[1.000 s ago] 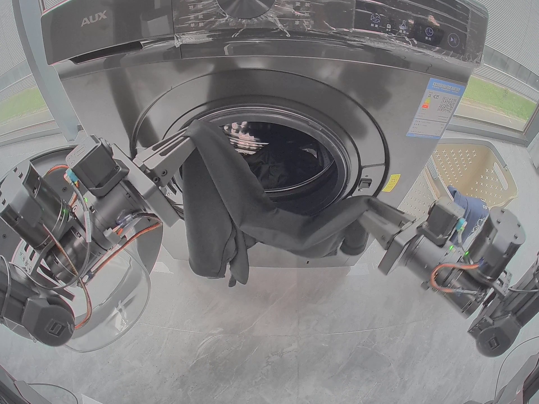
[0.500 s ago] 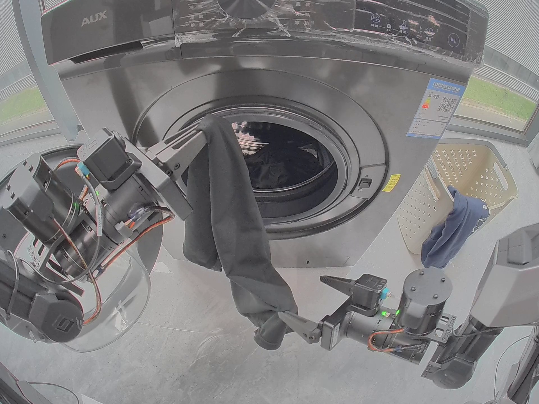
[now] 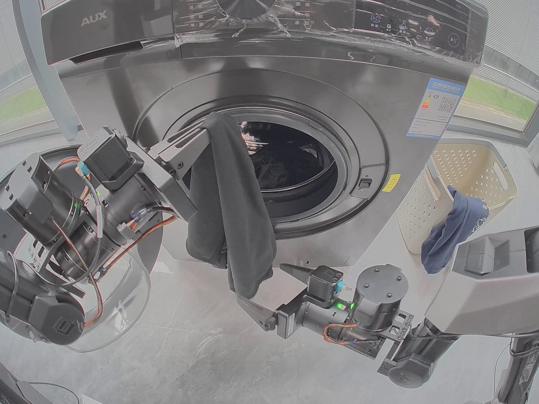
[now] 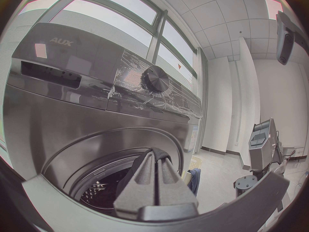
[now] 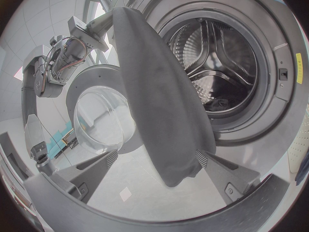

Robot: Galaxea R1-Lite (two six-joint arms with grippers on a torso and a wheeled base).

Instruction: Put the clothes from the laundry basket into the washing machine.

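Fingers (image 4: 145, 178) of the left gripper (image 3: 202, 133) are pressing tightly together on the top of a dark grey garment (image 3: 230, 209), holding it up at the upper left rim of the washing machine (image 3: 337, 85) opening. The garment is hanging straight down across the left part of the opening, and its lower end is dangling below the machine's front panel. The right gripper (image 3: 269, 293) is sitting low in front of the washing machine with its jaws spread wide. The garment's lower end is hanging between them without being clamped. Dark clothes (image 3: 286, 166) are lying inside the washing machine's drum. The glass door (image 3: 120, 304) is standing swung open to the machine's left. A perforated laundry basket (image 3: 477, 166) is standing at the machine's right side, with a blue garment (image 3: 452, 231) draping over its rim.
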